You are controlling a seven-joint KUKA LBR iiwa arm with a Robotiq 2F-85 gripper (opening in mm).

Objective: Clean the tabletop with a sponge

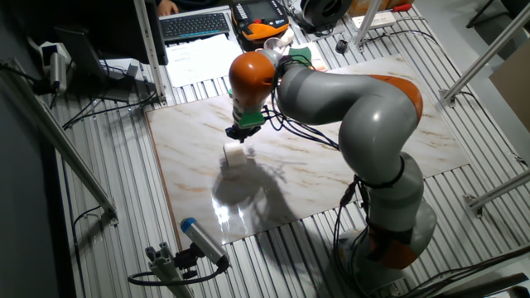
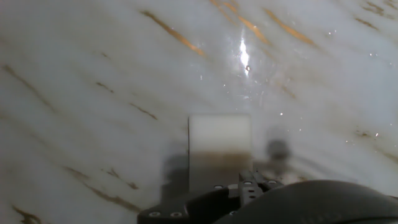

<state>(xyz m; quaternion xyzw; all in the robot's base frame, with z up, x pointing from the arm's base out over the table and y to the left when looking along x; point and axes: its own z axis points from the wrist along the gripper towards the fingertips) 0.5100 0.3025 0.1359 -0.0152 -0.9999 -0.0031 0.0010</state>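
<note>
The marble tabletop (image 1: 381,132) lies on the ribbed grey surface and fills the hand view (image 2: 93,74). The cream-white sponge (image 1: 235,153) rests on its left half. My gripper (image 1: 243,132) points down directly over the sponge; whether its black fingertips are touching the sponge's top or clear of it, I cannot tell. In the hand view the sponge (image 2: 219,140) sits on the glossy slab just ahead of the dark hand housing, partly shadowed at its near end. The fingers are shut.
A green-and-yellow sponge (image 1: 300,55) lies at the slab's far edge behind the arm. A keyboard (image 1: 195,25) and an orange-black device (image 1: 261,21) sit beyond it. A blue-tipped grey cylinder (image 1: 201,240) stands off the slab's front left corner. Slanted metal poles (image 1: 66,157) border the left side.
</note>
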